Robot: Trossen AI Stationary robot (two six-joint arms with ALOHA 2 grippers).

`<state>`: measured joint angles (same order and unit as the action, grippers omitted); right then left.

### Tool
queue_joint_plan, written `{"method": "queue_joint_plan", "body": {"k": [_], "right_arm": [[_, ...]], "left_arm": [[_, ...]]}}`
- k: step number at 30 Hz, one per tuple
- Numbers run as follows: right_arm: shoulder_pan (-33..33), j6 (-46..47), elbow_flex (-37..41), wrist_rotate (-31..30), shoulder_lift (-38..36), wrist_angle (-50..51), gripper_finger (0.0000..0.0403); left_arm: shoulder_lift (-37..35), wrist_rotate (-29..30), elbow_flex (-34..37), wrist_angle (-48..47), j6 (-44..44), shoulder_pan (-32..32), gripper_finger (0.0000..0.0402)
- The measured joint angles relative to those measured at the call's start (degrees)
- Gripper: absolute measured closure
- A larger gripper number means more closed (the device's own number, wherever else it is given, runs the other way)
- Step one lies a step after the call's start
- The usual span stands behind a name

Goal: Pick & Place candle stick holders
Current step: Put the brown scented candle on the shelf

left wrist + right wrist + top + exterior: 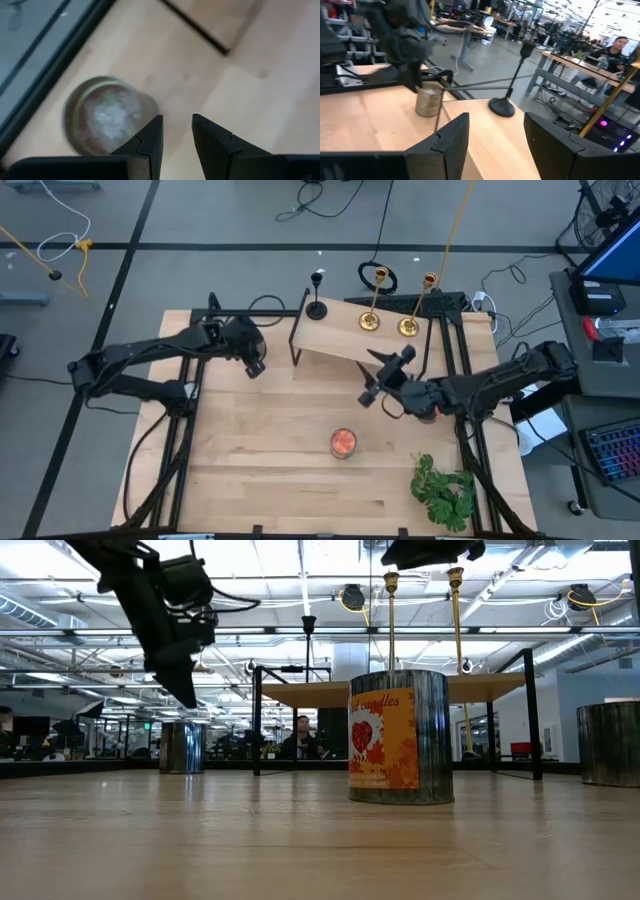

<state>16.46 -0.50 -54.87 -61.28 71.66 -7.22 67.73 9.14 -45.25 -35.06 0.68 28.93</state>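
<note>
Three slim stemmed candle stick holders stand on the raised wooden shelf (340,335): two shiny gold ones (370,320) (409,326) and one smaller black one (316,308). Three round metal candle tins show, one orange-labelled (343,443) near the table's middle, one (107,116) at the far left, one at the right. One green leafy plant (443,492) lies near right. Two dark arms carry one gripper each, left (255,366) and right (372,392).

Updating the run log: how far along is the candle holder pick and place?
All three holders stand on the raised shelf: black holder, gold holders and. Whether that is start or finish, I cannot tell. Nothing is in hand: left gripper hovers open above a small tin, right gripper open and empty near the shelf.
</note>
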Motion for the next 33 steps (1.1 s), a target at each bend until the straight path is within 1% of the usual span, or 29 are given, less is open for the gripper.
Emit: {"method": "queue_joint_plan", "body": {"k": [3, 17, 20, 24, 25, 29, 33], "right_arm": [[1.0, 0.1, 0.0, 0.0, 0.0, 0.0, 0.0218], [2.8, 1.6, 0.0, 0.0, 0.0, 0.8, 0.0219], [2.8, 1.6, 0.0, 0.0, 0.0, 1.5, 0.0218], [2.8, 1.6, 0.0, 0.0, 0.0, 1.6, 0.0221], [2.8, 1.6, 0.0, 0.0, 0.0, 1.6, 0.0222], [2.8, 1.6, 0.0, 0.0, 0.0, 1.7, 0.0222], [2.8, 1.6, 0.0, 0.0, 0.0, 1.9, 0.0222]], "left_arm": [[1.9, 2.9, 0.0, 1.4, 0.3, 0.7, 0.0291], [11.2, 3.0, 0.0, 6.4, 2.0, 5.0, 0.0292], [11.7, 3.2, 0.0, 6.5, 2.2, 5.2, 0.0315], [11.7, 2.7, -0.1, 7.1, 2.0, 5.1, 0.0384], [11.7, 2.7, -0.1, 7.0, 1.9, 5.0, 0.039], [11.3, 3.1, 0.0, 6.2, 2.6, 4.2, 0.0393], [8.1, 2.4, 0.1, 2.3, 3.8, 0.5, 0.0394]]}}
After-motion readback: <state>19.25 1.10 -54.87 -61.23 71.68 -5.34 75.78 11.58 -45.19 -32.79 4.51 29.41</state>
